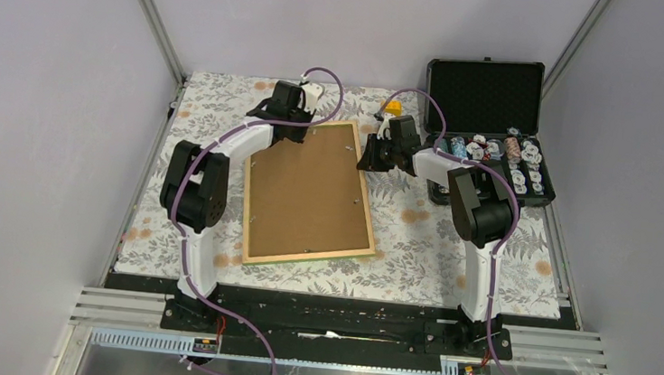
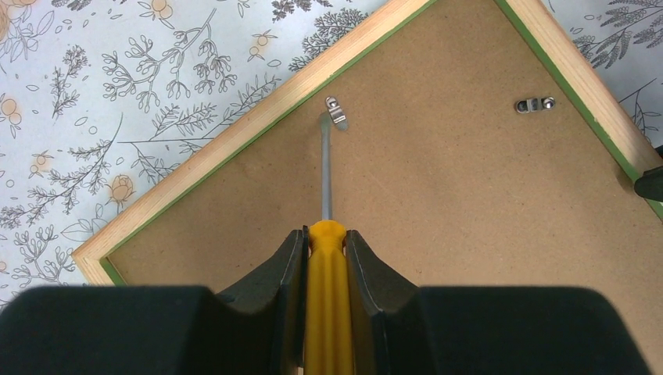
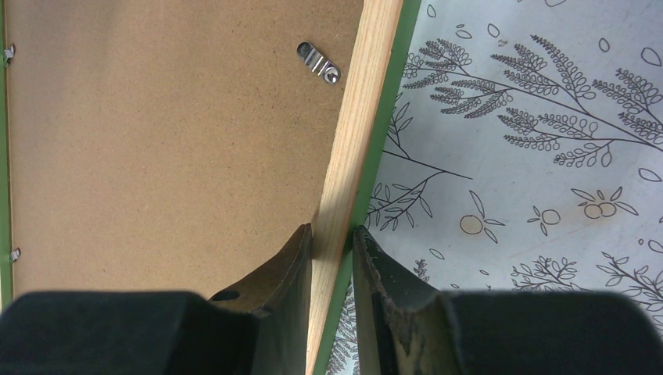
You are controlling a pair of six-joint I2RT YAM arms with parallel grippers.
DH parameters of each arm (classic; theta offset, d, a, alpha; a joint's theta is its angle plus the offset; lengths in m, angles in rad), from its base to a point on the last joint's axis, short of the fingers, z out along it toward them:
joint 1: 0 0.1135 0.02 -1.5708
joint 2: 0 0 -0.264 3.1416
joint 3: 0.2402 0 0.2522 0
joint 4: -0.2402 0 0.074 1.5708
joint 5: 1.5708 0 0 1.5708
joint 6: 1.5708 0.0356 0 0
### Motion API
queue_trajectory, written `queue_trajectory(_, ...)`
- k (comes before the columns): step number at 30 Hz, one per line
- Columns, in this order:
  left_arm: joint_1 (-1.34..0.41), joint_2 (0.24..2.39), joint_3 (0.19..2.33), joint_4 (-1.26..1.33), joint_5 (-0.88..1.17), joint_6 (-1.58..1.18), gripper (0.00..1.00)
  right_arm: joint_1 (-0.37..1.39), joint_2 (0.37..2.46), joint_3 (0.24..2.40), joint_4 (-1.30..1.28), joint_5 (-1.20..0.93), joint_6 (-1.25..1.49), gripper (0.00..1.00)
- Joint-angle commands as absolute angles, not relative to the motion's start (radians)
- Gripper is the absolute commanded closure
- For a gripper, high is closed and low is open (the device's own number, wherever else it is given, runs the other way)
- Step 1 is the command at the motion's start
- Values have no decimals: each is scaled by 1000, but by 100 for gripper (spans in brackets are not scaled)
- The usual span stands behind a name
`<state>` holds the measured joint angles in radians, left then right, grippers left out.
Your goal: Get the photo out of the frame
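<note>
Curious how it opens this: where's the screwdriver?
Left wrist view: the screwdriver is clamped in the left pincer, tip against a metal clip on the frame back.

Lab robot cell w/ plain walls [image 1: 43, 126], alu rails [image 1: 559, 346].

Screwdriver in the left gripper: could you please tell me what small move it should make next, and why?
Probably a short move away to the next metal tab, as this one is already turned clear of the frame. The left gripper holds the screwdriver with its tip at the turned tab, which lies wholly on the board. The right gripper pinches the frame by its wooden rim, steadying it.
</note>
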<state>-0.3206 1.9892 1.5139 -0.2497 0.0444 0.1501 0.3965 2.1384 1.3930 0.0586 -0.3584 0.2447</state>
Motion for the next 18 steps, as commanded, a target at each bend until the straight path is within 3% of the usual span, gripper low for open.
queue_trajectory(1, -319, 1940, 1514, -244, 83, 154, 100, 399, 2170, 1374, -60, -331, 218, 86)
queue_trajectory(7, -315, 1882, 1509, -263, 92, 161, 100, 396, 2160, 1384, -75, -333, 212, 84)
queue_trajectory(13, -289, 1739, 1481, -375, 110, 220, 100, 394, 2096, 1385, -88, -343, 192, 62)
queue_trajectory(18, -260, 1620, 1416, -480, 90, 313, 100, 394, 2040, 1399, -123, -359, 185, 32)
